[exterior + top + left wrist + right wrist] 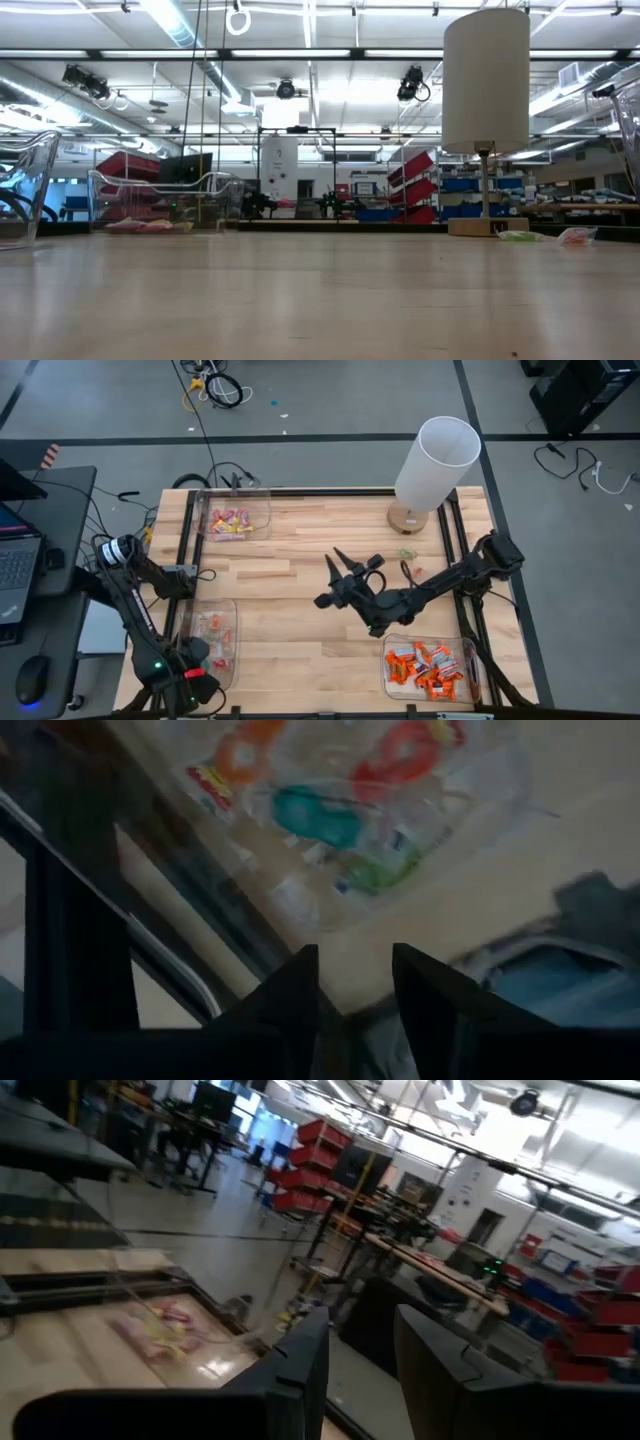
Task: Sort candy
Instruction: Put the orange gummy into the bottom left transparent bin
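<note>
Candy lies sorted in three clear bins: pink and yellow ones far left [232, 521], orange ones near right [428, 666], pale ones with green and red near left [213, 640]. Two loose sweets [408, 562] rest on the wood near the lamp, and the low view shows them too [548, 236]. My left gripper [355, 982] points down over the near-left bin, open, with nothing between its fingers; the pale candy [330, 815] lies below it. My right gripper [342, 563] hovers open above the table's middle, its fingers level and pointing toward the far-left bin [160, 1330].
A tall white lamp [432, 468] stands on a wooden base at the far right. Black rails [330, 491] frame the tabletop. Bare wood [290, 610] lies between the bins. A laptop and mouse sit on a side desk [25, 560] off the left edge.
</note>
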Robot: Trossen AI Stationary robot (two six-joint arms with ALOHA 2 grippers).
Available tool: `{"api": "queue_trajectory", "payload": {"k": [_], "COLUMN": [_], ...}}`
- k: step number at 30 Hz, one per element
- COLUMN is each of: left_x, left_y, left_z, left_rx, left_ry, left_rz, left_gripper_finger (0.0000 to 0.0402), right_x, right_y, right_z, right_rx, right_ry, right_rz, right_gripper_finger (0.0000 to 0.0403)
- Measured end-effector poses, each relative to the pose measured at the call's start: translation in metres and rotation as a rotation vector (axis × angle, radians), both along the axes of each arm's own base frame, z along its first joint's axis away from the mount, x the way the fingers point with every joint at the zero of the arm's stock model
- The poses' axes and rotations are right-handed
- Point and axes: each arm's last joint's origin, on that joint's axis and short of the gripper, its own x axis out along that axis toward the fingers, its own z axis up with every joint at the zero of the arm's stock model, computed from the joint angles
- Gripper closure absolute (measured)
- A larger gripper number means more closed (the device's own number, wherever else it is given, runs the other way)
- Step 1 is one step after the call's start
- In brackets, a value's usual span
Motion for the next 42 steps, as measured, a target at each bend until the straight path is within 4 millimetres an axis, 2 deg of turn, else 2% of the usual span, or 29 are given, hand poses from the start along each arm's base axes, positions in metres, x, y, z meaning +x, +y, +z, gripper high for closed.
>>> {"api": "queue_trajectory", "payload": {"k": [6,11,18,23,27,30,33,37,42], "left_x": [0.004,0.014,0.03,0.037,0.039,0.041,0.042,0.042,0.043], "left_y": [-0.003,-0.003,0.002,0.007,0.009,0.01,0.011,0.011,0.011], "left_z": [0.015,0.031,0.056,0.065,0.067,0.068,0.069,0.07,0.071], "left_rx": [0.014,0.117,0.381,0.613,0.696,0.732,0.775,0.825,0.859], "left_ry": [-0.08,-0.362,-0.745,-0.919,-0.962,-0.976,-0.996,-1.023,-1.042], "left_rz": [-0.044,-0.123,-0.248,-0.34,-0.372,-0.385,-0.4,-0.412,-0.42], "left_gripper_finger": [0.0269,0.0269,0.027,0.027,0.027,0.027,0.027,0.027,0.027], "right_x": [-0.012,-0.024,-0.034,-0.046,-0.079,-0.114,-0.152,-0.188,-0.206], "right_y": [-0.003,-0.006,-0.009,-0.021,-0.04,-0.056,-0.072,-0.086,-0.088], "right_z": [0.017,0.03,0.045,0.055,0.072,0.079,0.078,0.055,0.024], "right_rx": [-0.027,-0.034,-0.049,-0.15,-0.153,-0.152,-0.111,-0.025,0.085], "right_ry": [0.096,0.165,0.162,0.237,0.196,0.126,-0.034,-0.191,-0.228], "right_rz": [-0.099,-0.161,-0.13,-0.067,-0.059,-0.028,0.037,0.126,0.223], "right_gripper_finger": [0.03,0.03,0.03,0.0302,0.0311,0.0317,0.0323,0.033,0.0338]}}
